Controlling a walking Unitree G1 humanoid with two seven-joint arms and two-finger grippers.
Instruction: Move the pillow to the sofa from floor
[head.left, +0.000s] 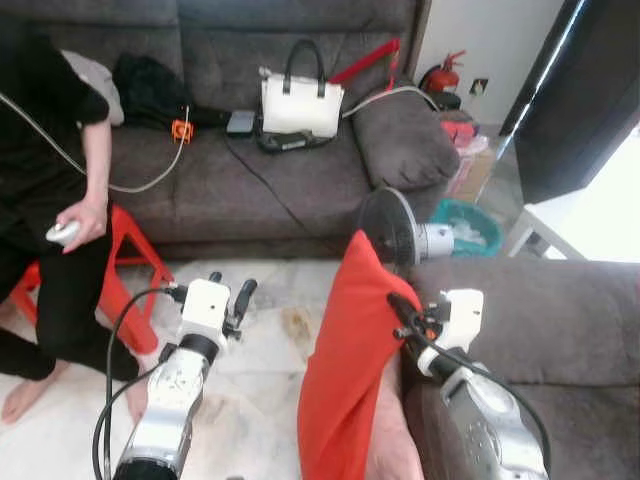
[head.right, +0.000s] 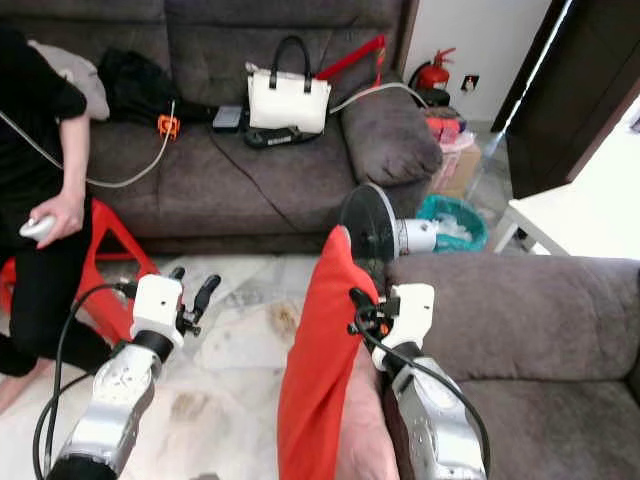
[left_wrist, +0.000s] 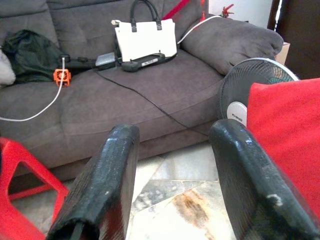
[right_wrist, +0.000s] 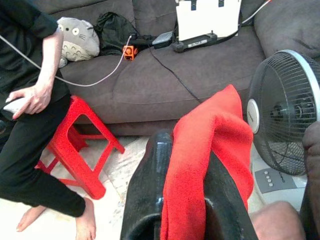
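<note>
Grey sofa (head.left: 560, 330) sits just right of the red pillow (head.left: 345, 370), which hangs upright off the floor, pinched at its edge between the right gripper (right_wrist: 182, 200) fingers. Carrying looks underway; next it needs swinging right over the seat. Left gripper (left_wrist: 175, 175) hovers spread, empty, beside it

R hand (right_wrist: 186, 200) clamps red pillow (right_wrist: 210, 150) | fan (right_wrist: 287, 115) beside | person (right_wrist: 25, 100) by red stool (right_wrist: 80, 145)

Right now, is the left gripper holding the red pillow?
No. The left gripper is open and holds nothing, beside the red pillow; the right gripper is shut on it.
</note>
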